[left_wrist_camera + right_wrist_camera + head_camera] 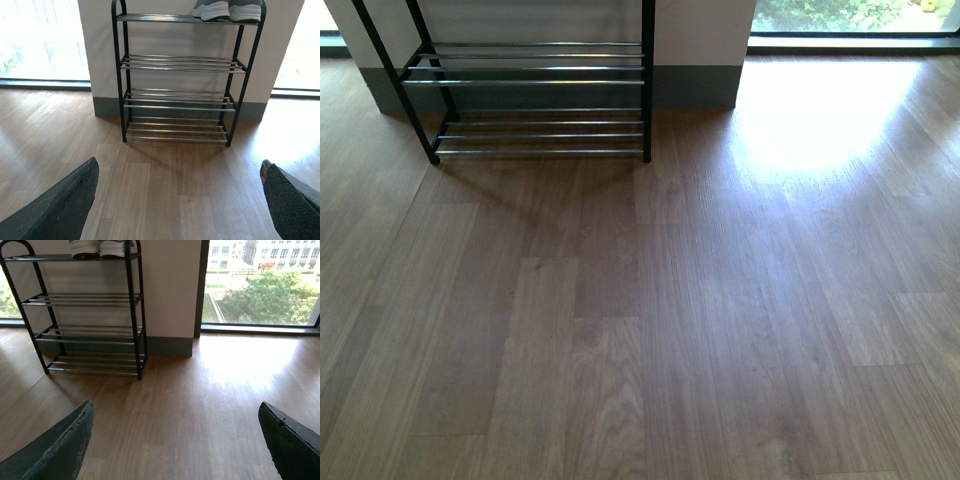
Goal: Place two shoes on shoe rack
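Your left jaws are spread wide. Their dark padded fingers (60,205) sit at opposite edges of the left wrist view with only bare floor (670,330) between them, so they hold nothing. Your right jaws are the same, with fingers (55,450) far apart and nothing gripped.

Outward from both pairs of jaws the wooden floor runs clear to the shoe rack (121,75), which stands against the wall. No shoe lies on the boards in any view.

Both grey, white-soled sneakers (227,9) are on the rack's topmost tier. They sit side by side, touching or nearly so, at the end of that tier nearer the window (260,285) with the trees. So the task's things lie ahead of and well above both jaws, not below them.

Only their soles and lower sides show, because the frame cuts off the rest. They seem to face you end-on, with the long axis running across the bars from front to back. The three lower tiers are bare.

In the front view the rack stands off to your left and the left wrist looks at it squarely, so I judge the left arm the nearer one. With two shoes up there, the placing looks done. Any further move would be a high reach, not a pickup from the floor.
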